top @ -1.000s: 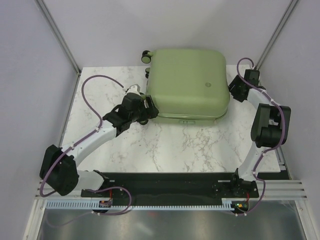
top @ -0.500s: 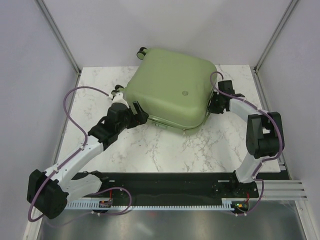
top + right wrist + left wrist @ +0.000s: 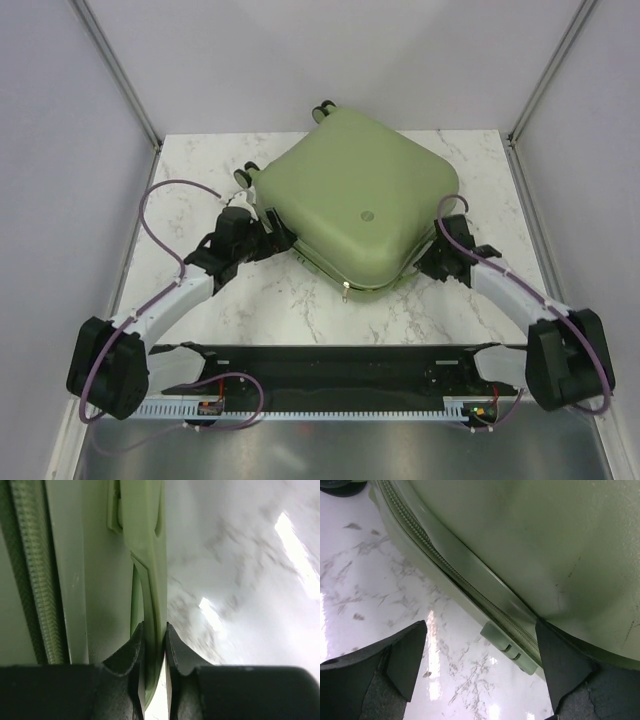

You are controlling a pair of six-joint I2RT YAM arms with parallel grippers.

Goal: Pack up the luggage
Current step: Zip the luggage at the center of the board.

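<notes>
The luggage, a closed sage-green hard-shell suitcase, lies flat and turned cornerwise on the marble table, with caster wheels at its far-left side. My right gripper is at its near-right edge. In the right wrist view the right gripper is shut on the thin green side handle, beside the shell and zipper. My left gripper is at the left edge. The left wrist view shows the left gripper open, with its right finger against the shell and a small hinge tab between the fingers.
Metal zipper pulls hang at the suitcase's near corner. Grey walls and frame posts bound the table on three sides. The black base rail runs along the near edge. Purple cables loop off both arms.
The suitcase has turned clockwise from square-on to cornerwise. My right gripper closed on its side handle and swung toward the near side. The left gripper stayed open at the left edge.
</notes>
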